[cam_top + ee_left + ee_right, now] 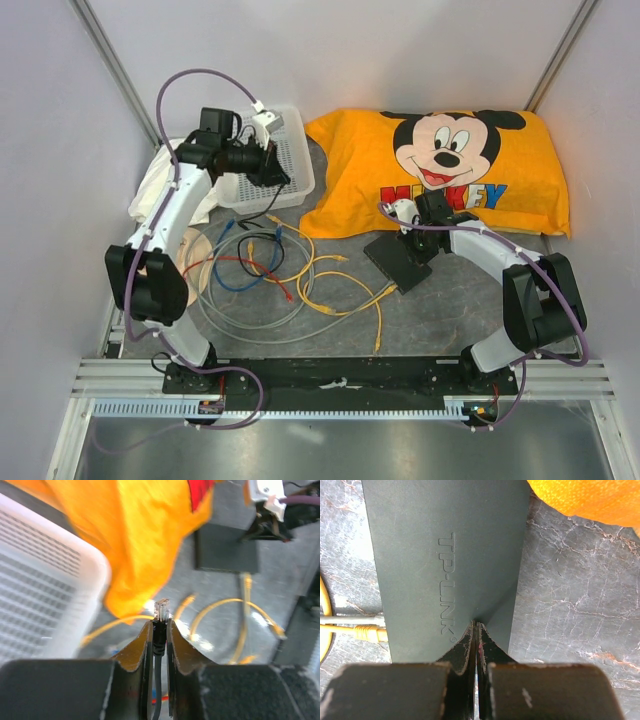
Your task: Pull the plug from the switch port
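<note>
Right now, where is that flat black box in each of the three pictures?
Top external: black box right of centre, below the orange cloth.
Left wrist: the box sits upper right, beside the cloth.
Right wrist: the box fills the upper middle; cloth at top-right corner.
Shared landmark: the orange cloth.

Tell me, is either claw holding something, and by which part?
The left gripper pinches a black cable just behind its clear plug. The right gripper is shut on nothing, tips at the black switch.
</note>
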